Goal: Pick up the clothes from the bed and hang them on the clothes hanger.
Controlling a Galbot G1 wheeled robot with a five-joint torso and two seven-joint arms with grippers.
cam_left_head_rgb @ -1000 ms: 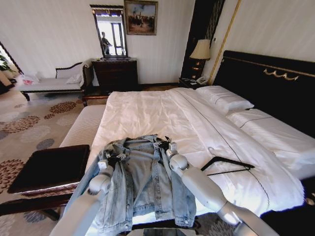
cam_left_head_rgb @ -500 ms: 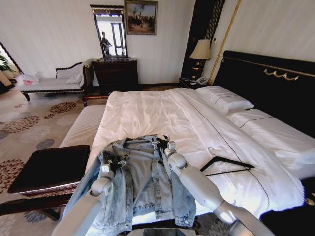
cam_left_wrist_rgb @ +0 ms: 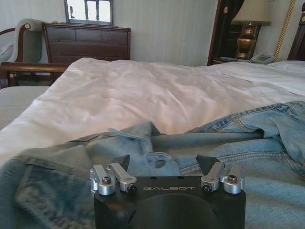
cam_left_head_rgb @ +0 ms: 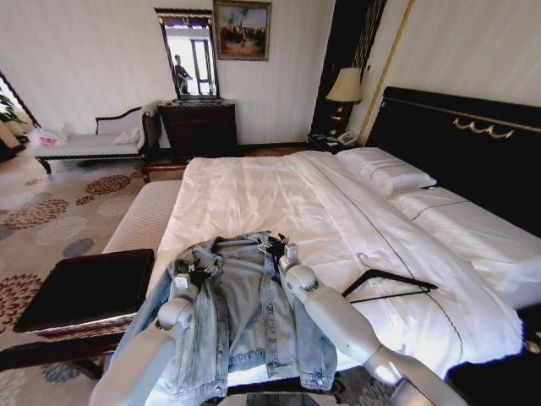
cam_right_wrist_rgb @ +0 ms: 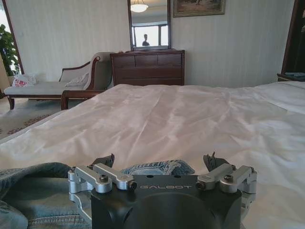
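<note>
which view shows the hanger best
The head view: the black hanger lies whole on the white bed, to the right of the denim jacket and apart from it. Both wrist views look across jacket and bedding, away from the hanger.

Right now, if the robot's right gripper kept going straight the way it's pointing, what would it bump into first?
Probably the denim jacket: a fold of its collar sits just ahead between the open fingers of the right gripper. Beyond it lies the bed.

Faded denim clothes [cam_left_head_rgb: 245, 313]; smooth white cotton bed [cam_left_head_rgb: 254, 199].
</note>
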